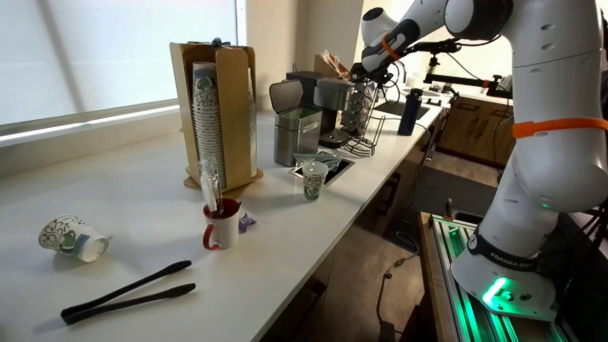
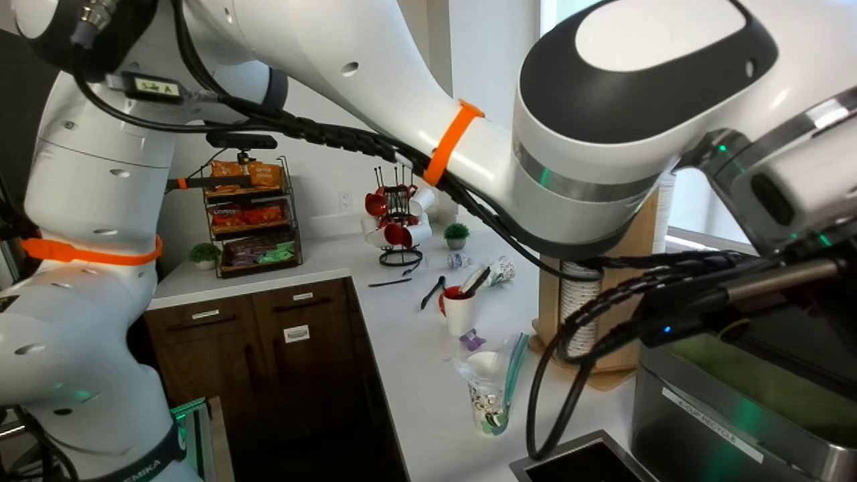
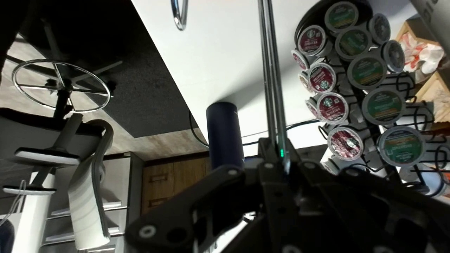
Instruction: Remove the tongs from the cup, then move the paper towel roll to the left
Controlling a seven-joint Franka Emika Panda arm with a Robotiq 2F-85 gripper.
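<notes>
Two slim metal wires of the paper towel roll's stand (image 3: 269, 66) run into my gripper (image 3: 276, 149) in the wrist view. The jaws are shut on them. Its round wire base (image 1: 359, 148) rests on the counter in an exterior view, below the arm's end. No paper can be made out on it. The black tongs (image 1: 142, 299) lie flat near the counter's front end, arms spread, outside the cup. The white cup (image 1: 227, 232), red inside, stands upright beyond them with wrapped utensils in it; both exterior views show it.
A coffee pod rack (image 3: 365, 70) stands close beside the wires. A navy bottle (image 1: 411, 111) is on the opposite side, near the counter edge. A steel bin (image 1: 297, 135), coffee machine (image 1: 335, 97), wooden cup box (image 1: 232, 118) and upright patterned cup (image 1: 313, 183) line the counter.
</notes>
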